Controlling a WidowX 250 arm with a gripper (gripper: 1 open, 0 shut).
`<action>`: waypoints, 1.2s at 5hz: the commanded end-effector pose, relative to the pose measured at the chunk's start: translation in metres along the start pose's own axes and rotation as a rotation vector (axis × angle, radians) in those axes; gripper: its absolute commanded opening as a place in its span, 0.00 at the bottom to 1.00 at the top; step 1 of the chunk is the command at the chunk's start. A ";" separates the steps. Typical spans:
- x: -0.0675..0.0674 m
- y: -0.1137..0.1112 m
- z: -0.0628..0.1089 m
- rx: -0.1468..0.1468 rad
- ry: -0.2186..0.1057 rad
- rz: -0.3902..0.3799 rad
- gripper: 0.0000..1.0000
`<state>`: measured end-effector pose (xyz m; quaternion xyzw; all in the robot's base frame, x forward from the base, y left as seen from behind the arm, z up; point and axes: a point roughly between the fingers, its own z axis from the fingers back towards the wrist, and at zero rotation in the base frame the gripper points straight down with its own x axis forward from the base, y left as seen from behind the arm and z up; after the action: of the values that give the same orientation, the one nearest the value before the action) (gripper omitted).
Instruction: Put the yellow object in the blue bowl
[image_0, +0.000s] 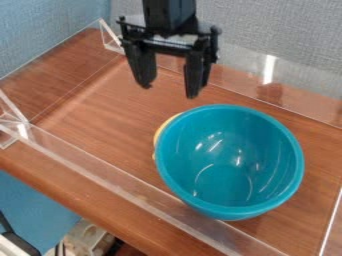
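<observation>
The blue bowl (229, 161) is a large glossy teal bowl sitting upright on the wooden table, right of centre. The yellow object (159, 130) shows only as a thin yellow-orange sliver at the bowl's upper-left rim, mostly hidden behind the bowl. My gripper (168, 76) hangs above the table behind the bowl, pointing straight down. Its two black fingers (140, 66) stand wide apart and open, with nothing between them. It is apart from both the bowl and the yellow object.
Clear acrylic walls (80, 175) fence the wooden table (94, 110) along the front, left and back edges. Bare wood lies left of the bowl. A blue-grey wall stands behind.
</observation>
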<state>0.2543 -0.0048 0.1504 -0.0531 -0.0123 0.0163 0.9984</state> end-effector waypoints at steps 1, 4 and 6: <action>0.007 -0.005 0.000 0.005 -0.036 -0.069 1.00; 0.011 0.012 0.038 -0.003 -0.080 -0.090 1.00; 0.011 -0.004 0.023 -0.007 -0.043 -0.145 1.00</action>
<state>0.2632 -0.0048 0.1659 -0.0567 -0.0212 -0.0519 0.9968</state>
